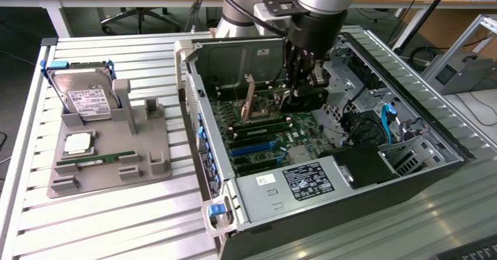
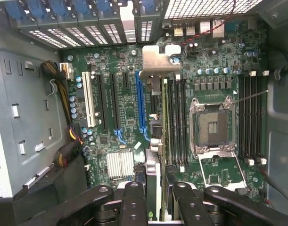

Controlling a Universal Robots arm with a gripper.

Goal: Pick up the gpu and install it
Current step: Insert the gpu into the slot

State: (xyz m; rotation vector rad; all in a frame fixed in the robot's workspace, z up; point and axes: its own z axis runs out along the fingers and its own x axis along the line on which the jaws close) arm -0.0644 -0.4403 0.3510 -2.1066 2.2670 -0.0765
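Exterior view: the pincer reaches down from the arm into the open computer case, which lies on its side on a ribbed metal table. The case walls rise on every side of the pincer; the drive cage and a blue cable stand close on the exterior view's right, and the rear wall is just behind it.

Wrist view: the pincer is partly closed on the gpu, its black fingers pressing the card's two faces. The card stands on edge directly below the pincer, with its silver bracket at the far end, next to the case's perforated rear slots. Its long axis runs away from the pincer toward that rear wall, parallel to the expansion slots. A blue slot lies just beside the card on one side, and the memory slots lie just beside it on the other. Beyond those is the bare processor socket. Whether the card's lower edge touches the motherboard, I cannot tell.

Well apart from the pincer, toward the exterior view's left, a grey parts holder on the table carries a hard drive and a RAM stick. Desks and a chair stand behind the table.
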